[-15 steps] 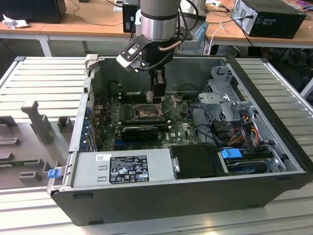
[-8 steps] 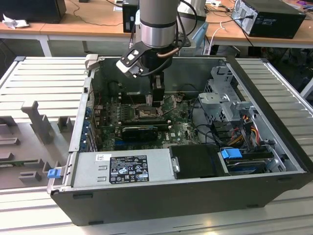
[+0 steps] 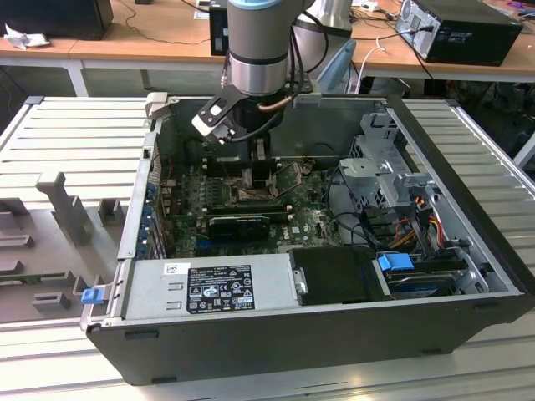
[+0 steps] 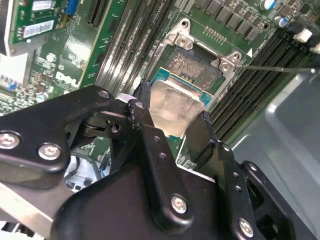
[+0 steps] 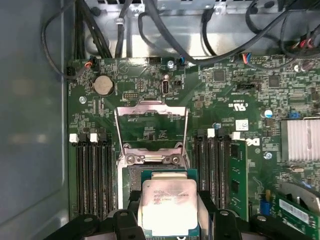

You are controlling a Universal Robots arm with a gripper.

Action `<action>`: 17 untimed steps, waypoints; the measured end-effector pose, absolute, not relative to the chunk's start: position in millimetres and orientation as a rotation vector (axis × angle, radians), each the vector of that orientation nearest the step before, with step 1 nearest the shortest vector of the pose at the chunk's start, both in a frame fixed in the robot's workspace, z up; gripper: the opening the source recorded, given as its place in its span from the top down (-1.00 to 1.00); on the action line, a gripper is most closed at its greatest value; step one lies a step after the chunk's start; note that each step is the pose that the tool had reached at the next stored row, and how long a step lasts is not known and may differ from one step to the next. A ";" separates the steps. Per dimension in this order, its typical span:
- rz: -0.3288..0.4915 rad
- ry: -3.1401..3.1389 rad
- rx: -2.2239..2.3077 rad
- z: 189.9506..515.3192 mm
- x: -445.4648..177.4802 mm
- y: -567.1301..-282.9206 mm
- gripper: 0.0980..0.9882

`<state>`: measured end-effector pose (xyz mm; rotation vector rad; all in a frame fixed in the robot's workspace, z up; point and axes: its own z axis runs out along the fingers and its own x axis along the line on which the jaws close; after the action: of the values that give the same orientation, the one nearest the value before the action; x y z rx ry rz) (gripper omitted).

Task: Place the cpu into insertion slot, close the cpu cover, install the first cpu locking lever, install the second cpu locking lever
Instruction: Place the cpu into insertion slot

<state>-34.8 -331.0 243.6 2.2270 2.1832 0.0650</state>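
We have the gripper [image 4: 172, 122] closed down to just the width of the cpu [image 4: 176, 106], a small flat square chip with a pale, softly brushed silvery-grey metal face on a thin green-edged base. The two black metal fingers [image 4: 146, 127] press on its opposite edges, so the chip sits clamped between the fingertips. Just beyond the fingertips lies the insertion slot [image 4: 192, 64], a square socket with a dull, finely grained dark centre and bright bolted corner tabs. The chip overlaps the part of the slot nearest the gripper, and we cannot tell whether it touches. Farther out past the slot, in the first wrist view, the cpu cover [image 5: 150, 105] stands swung open, a thin silvery stamped-metal frame with a square cut-out, well clear of the chip. To either side of the fingers run long black ribbed memory slots [image 5: 92, 175] on the glossy green motherboard [image 5: 225, 100]. We judge the step in hand to be seating the chip. Doing it well calls for holding the chip flat and square to the socket frame, with its edges parallel to the frame's sides. It should go in without sideways push or added weight, since the grained contact field looks delicate and the smooth metal face gives the fingers little to bite on.
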 end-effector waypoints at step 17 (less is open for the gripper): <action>0.067 2.225 2.186 219.4 -37.4 -326.4 0.04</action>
<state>-37.4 -326.4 219.4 2.1860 2.2254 0.0666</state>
